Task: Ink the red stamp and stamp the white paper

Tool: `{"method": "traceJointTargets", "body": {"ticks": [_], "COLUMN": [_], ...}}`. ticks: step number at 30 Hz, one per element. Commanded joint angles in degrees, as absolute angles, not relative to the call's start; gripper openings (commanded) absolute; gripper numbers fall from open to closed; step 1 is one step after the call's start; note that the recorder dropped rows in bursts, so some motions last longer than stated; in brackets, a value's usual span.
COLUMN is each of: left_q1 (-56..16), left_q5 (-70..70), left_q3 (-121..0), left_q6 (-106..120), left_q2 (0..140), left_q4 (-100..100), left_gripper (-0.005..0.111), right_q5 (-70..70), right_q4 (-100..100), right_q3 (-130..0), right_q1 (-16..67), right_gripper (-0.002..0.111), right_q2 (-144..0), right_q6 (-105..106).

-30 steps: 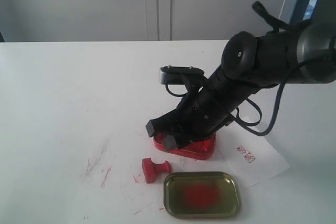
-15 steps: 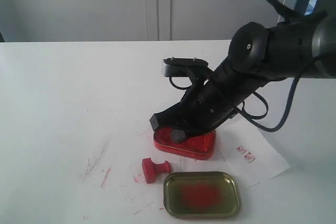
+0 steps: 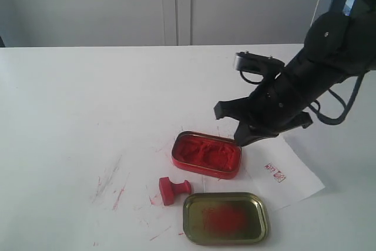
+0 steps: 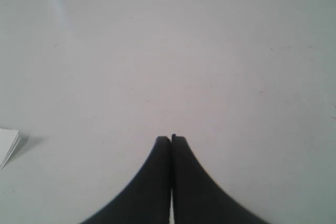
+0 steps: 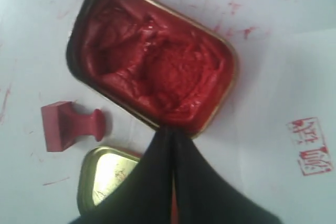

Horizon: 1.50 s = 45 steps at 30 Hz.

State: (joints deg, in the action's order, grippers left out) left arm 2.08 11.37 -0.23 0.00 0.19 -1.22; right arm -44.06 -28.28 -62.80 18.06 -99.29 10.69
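The red stamp [image 3: 172,190] [image 5: 68,126] lies on its side on the table, just left of the gold lid. An open red ink tin [image 3: 207,154] [image 5: 152,59] sits behind it. The white paper [image 3: 294,180] [image 5: 273,93] lies right of the tin and carries a small red print [image 3: 275,172] [image 5: 311,146]. My right gripper [image 3: 230,125] [image 5: 170,128] hovers above the tin's right end, shut and empty. My left gripper [image 4: 171,138] is shut over bare white table and does not show in the exterior view.
A gold-olive lid [image 3: 226,218] [image 5: 105,174] with red smears lies in front of the tin. Red scratch marks [image 3: 111,183] streak the tabletop to the left. A white sheet edge [image 4: 8,142] shows in the left wrist view.
My right gripper has risen off the ink tin and swung back to the right, uncovering the tin. The stamp, tin, lid and paper have not moved.
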Motion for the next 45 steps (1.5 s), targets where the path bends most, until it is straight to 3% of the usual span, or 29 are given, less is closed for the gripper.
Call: {"method": "traceJointTargets", "body": {"ticks": [1,21,35,45], "left_q1": [2.04,2.04,2.04,2.04], "left_q5": [11.57,11.57,11.57,11.57], "left_q3": [0.00,0.00,0.00,0.00], "left_q6": [0.00,0.00,0.00,0.00], "left_q2": [0.00,0.00,0.00,0.00], "left_q4": [-1.73,-1.73,-1.73,-1.73], "left_gripper": [0.000,0.000,0.000,0.000], "right_q5": [-46.09,-48.03,-51.58,-41.90], "right_q4": [-26.00,-9.61,-5.00,-0.91], "right_q3": [-62.70,-62.62,-62.47,-46.86], "right_q1": [13.60,-0.13,-0.58,-0.58], "right_gripper": [0.000,0.000,0.000,0.000], "right_q2": [-98.77,-98.77,-98.39,-77.67], "right_q6": [7.95,-9.33,-9.08,-7.30]}}
